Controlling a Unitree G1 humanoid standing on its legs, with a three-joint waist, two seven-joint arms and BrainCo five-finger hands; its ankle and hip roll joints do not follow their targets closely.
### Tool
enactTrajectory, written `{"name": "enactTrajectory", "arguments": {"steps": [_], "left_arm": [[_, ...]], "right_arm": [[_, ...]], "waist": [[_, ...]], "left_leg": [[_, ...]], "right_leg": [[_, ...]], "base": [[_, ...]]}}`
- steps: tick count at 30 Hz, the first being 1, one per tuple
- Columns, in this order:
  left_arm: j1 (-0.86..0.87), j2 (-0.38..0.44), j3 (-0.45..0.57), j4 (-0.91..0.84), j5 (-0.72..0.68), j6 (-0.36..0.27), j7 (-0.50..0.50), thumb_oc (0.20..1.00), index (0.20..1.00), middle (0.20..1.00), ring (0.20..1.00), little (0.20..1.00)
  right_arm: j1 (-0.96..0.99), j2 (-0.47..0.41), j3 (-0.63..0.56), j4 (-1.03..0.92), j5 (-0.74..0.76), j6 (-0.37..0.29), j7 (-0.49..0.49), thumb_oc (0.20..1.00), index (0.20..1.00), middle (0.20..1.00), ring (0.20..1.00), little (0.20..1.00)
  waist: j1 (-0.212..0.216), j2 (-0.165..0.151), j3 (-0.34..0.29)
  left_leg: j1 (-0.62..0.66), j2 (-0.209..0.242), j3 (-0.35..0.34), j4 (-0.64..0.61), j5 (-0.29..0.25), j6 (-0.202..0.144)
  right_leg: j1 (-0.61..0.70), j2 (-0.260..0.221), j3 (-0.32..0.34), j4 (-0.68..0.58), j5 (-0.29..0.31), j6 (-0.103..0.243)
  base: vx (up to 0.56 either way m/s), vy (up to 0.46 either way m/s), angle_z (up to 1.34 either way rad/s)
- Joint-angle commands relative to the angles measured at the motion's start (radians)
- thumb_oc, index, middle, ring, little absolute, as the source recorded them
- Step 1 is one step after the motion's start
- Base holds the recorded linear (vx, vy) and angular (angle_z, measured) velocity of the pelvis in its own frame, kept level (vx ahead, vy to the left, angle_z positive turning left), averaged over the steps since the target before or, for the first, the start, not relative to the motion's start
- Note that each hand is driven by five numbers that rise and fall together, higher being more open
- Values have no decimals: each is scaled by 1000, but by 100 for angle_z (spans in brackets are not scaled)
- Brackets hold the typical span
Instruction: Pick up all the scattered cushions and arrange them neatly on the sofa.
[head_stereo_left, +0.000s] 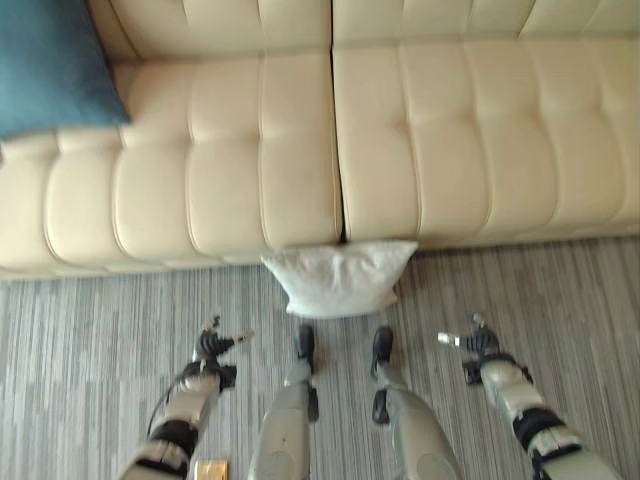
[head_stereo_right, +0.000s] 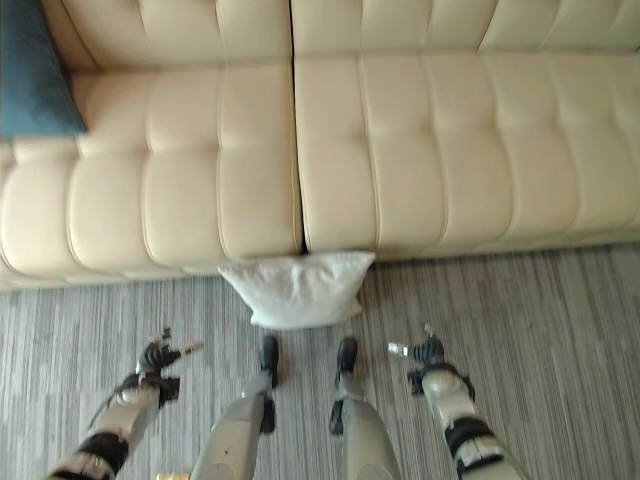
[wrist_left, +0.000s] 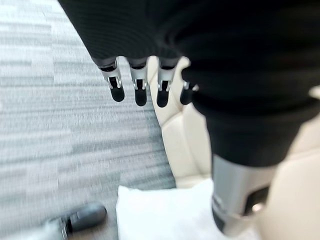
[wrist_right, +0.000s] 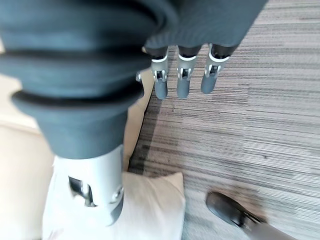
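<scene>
A white cushion lies on the carpet, leaning against the front of the cream sofa at the seam between its two seats. A teal cushion rests on the sofa's far left seat. My left hand hangs low over the carpet left of the white cushion, fingers straight and holding nothing. My right hand hangs to the cushion's right, fingers straight and empty. The white cushion lies past the left thumb, and the same cushion shows past the right thumb.
Grey striped carpet runs along the sofa front on both sides. The sofa's middle and right seats carry nothing. A small tan object lies on the floor near my left arm.
</scene>
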Motion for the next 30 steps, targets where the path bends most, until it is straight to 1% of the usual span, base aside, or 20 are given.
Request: {"name": "enactTrajectory", "arguments": {"steps": [1, 4, 5, 6, 7, 8, 10, 11, 13, 17, 18, 19, 22, 24, 25, 26, 27, 28, 29, 30], "left_arm": [[-77, 79, -2, 37, -68, -51, 52, 1000, 1000, 1000, 1000, 1000], [-183, 110, -30, 55, -85, -59, 67, 1000, 1000, 1000, 1000, 1000], [-238, 120, -50, 45, -88, -62, 76, 1000, 1000, 1000, 1000, 1000], [-243, 120, -51, 47, -89, -62, 75, 1000, 1000, 1000, 1000, 1000], [-279, 121, -70, 39, -87, -64, 78, 1000, 1000, 1000, 1000, 1000], [-328, 120, -90, 5, -93, -69, 88, 1000, 1000, 1000, 1000, 1000], [-364, 116, -111, -4, -95, -73, 92, 1000, 1000, 1000, 1000, 1000], [-415, 102, -132, -24, -104, -75, 96, 1000, 1000, 1000, 1000, 1000], [-441, 92, -144, -32, -113, -77, 103, 1000, 1000, 1000, 1000, 1000], [-557, 31, -191, -68, -156, -93, 123, 1000, 1000, 1000, 1000, 1000], [-602, -1, -221, -101, -162, -106, 128, 1000, 1000, 1000, 1000, 1000], [-602, -1, -221, -101, -162, -106, 128, 1000, 1000, 1000, 1000, 1000], [-661, -29, -260, -148, -127, -120, 143, 1000, 1000, 1000, 1000, 1000], [-702, -32, -281, -168, -85, -127, 172, 1000, 1000, 1000, 1000, 1000], [-703, -33, -281, -168, -84, -127, 173, 1000, 1000, 1000, 1000, 1000], [-746, -43, -298, -193, -32, -136, 217, 1000, 1000, 1000, 1000, 1000], [-758, -50, -300, -204, -16, -140, 231, 1000, 1000, 1000, 1000, 1000], [-772, -60, -303, -213, -4, -144, 245, 1000, 1000, 1000, 1000, 1000], [-786, -87, -308, -251, 1, -166, 261, 200, 200, 200, 200, 200], [-785, -87, -308, -251, 1, -166, 261, 200, 200, 200, 200, 200]], "right_arm": [[-60, -61, 47, -16, 92, -55, -67, 1000, 1000, 1000, 1000, 1000], [-183, -83, 61, -36, 135, -78, -104, 1000, 1000, 1000, 1000, 1000], [-248, -97, 73, -65, 145, -93, -127, 1000, 1000, 1000, 1000, 1000], [-252, -97, 73, -64, 146, -93, -127, 1000, 1000, 1000, 1000, 1000], [-286, -97, 81, -79, 150, -97, -137, 1000, 1000, 1000, 1000, 1000], [-346, -101, 95, -101, 154, -109, -158, 1000, 1000, 1000, 1000, 1000], [-378, -96, 105, -113, 160, -115, -168, 1000, 1000, 1000, 1000, 1000], [-418, -82, 117, -129, 163, -118, -182, 1000, 1000, 1000, 1000, 1000], [-437, -69, 124, -134, 166, -123, -189, 1000, 1000, 1000, 1000, 1000], [-512, -9, 154, -148, 180, -141, -214, 1000, 1000, 1000, 1000, 1000], [-539, 23, 172, -164, 191, -166, -212, 1000, 1000, 1000, 1000, 1000], [-540, 23, 172, -163, 192, -166, -212, 1000, 1000, 1000, 1000, 1000], [-572, 57, 185, -176, 212, -204, -201, 1000, 1000, 1000, 1000, 1000], [-602, 70, 193, -183, 222, -229, -200, 1000, 1000, 1000, 1000, 1000], [-603, 70, 192, -181, 223, -230, -199, 1000, 1000, 1000, 1000, 1000], [-631, 90, 202, -184, 238, -261, -191, 1000, 1000, 1000, 1000, 1000], [-642, 97, 203, -185, 247, -273, -189, 1000, 1000, 1000, 1000, 1000], [-653, 107, 206, -187, 262, -287, -183, 598, 598, 598, 598, 598], [-663, 138, 201, -210, 292, -324, -169, 200, 200, 200, 200, 200], [-663, 138, 202, -210, 293, -325, -168, 200, 200, 200, 200, 200]], "waist": [[0, -28, -6], [-15, -29, 18], [-25, -31, 32], [-26, -30, 25], [-31, -32, 23], [-38, -33, 25], [-44, -34, 20], [-51, -37, 12], [-54, -38, 7], [-63, -37, -19], [-65, -37, -28], [-65, -37, -30], [-62, -35, -48], [-61, -33, -59], [-61, -33, -60], [-58, -29, -70], [-57, -25, -75], [-56, -23, -82], [-54, -16, -100], [-54, -16, -102]], "left_leg": [[-111, -1, -32, 167, -145, -34], [-272, -1, -48, 231, -151, -34], [-367, 3, -55, 274, -162, -34], [-382, 3, -56, 283, -165, -34], [-433, -2, -64, 303, -170, -33], [-512, -2, -73, 345, -182, -30], [-555, -5, -77, 368, -190, -28], [-619, -14, -80, 401, -199, -24], [-650, -17, -80, 416, -204, -22], [-748, -21, -83, 451, -213, -17], [-777, -22, -82, 462, -214, -15], [-780, -22, -82, 464, -215, -15], [-820, -27, -82, 466, -212, -12], [-836, -25, -84, 465, -209, -13], [-838, -25, -84, 466, -209, -13], [-854, -26, -85, 468, -206, -13], [-862, -25, -86, 466, -204, -14], [-871, -25, -89, 466, -201, -14], [-882, -27, -86, 461, -197, -16], [-882, -27, -85, 461, -196, -16]], "right_leg": [[-99, -50, 49, 168, -168, 49], [-259, -54, 51, 228, -170, 50], [-354, -60, 58, 268, -171, 52], [-368, -60, 59, 275, -174, 53], [-416, -57, 62, 292, -177, 51], [-497, -61, 64, 330, -179, 54], [-539, -61, 67, 346, -180, 56], [-602, -58, 70, 374, -183, 58], [-634, -57, 70, 385, -184, 59], [-737, -53, 70, 423, -188, 67], [-767, -51, 68, 430, -188, 71], [-770, -51, 68, 431, -188, 71], [-816, -49, 63, 438, -181, 79], [-831, -53, 63, 435, -176, 84], [-834, -53, 63, 436, -176, 84], [-851, -53, 63, 441, -177, 86], [-860, -53, 63, 442, -177, 87], [-869, -53, 63, 441, -175, 88], [-884, -53, 61, 443, -173, 89], [-885, -53, 61, 443, -173, 89]], "base": [[-143, 18, 5], [-68, 17, 8], [-35, 15, 5], [-11, 23, 3], [12, -1, 5], [11, -2, 6], [10, -4, 2], [0, 0, 0], [32, 3, 0], [40, -5, 3], [0, 0, 0], [0, 0, 0], [0, 0, 0], [0, 0, 0], [0, 0, 0], [0, 0, 0], [0, 0, 0], [0, 0, 0], [0, 0, 0], [-1, 31, 1]]}}
